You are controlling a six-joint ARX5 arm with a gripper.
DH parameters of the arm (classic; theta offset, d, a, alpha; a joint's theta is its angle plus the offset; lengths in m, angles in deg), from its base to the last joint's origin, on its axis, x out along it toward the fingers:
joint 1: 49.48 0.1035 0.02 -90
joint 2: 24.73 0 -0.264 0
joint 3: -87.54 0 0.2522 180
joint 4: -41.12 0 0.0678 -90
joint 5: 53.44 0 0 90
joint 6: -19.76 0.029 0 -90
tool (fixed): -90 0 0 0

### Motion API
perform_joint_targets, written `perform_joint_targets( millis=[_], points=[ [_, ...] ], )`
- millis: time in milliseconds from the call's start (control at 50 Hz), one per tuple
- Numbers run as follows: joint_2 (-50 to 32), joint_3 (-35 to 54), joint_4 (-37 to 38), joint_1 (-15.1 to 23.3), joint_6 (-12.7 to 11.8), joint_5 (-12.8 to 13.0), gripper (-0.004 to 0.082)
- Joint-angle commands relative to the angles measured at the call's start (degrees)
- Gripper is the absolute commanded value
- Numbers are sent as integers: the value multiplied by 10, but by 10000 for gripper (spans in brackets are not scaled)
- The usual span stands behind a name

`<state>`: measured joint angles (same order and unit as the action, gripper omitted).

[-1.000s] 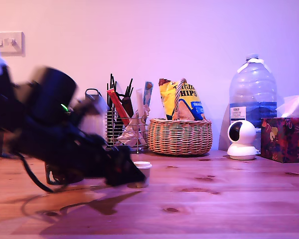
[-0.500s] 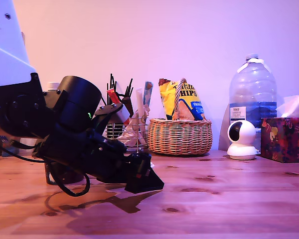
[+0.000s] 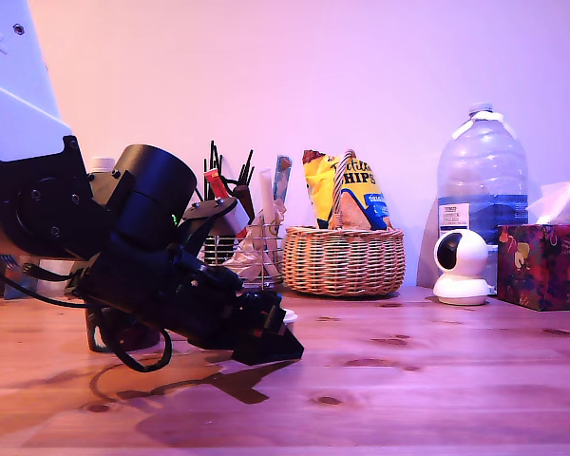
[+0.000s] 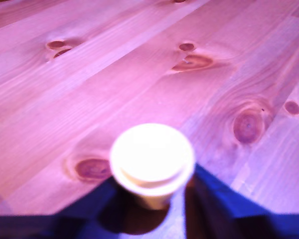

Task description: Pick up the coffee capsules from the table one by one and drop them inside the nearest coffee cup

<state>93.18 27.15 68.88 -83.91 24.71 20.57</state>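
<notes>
Capsule (image 4: 152, 160) stands upright on the table (image 4: 139, 74) between the spread tool's (image 4: 152, 201) two fingers.

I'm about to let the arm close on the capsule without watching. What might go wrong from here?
1. The coffee capsule stands upright between the claw fingers, which flank only its narrow lower body; closing there may tip it or squeeze it out.
2. The claw sits very low over the wooden table, so pressing further down may scrape the wood.
3. In the exterior view the arm hides most of the capsule, so a slip could go unnoticed.
</notes>
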Motion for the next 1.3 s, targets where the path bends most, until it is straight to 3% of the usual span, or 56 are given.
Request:
perform_joint_targets(
  millis=[0, 280, 880, 1280],
  points=[
    [19, 9, -13, -1, 2, 0, 160],
    [-7, 9, -51, 2, 2, 0, 161],
    [-214, 9, -318, 33, 0, 0, 161],
    [-318, 9, -410, 79, -20, 0, 161]
  ],
)
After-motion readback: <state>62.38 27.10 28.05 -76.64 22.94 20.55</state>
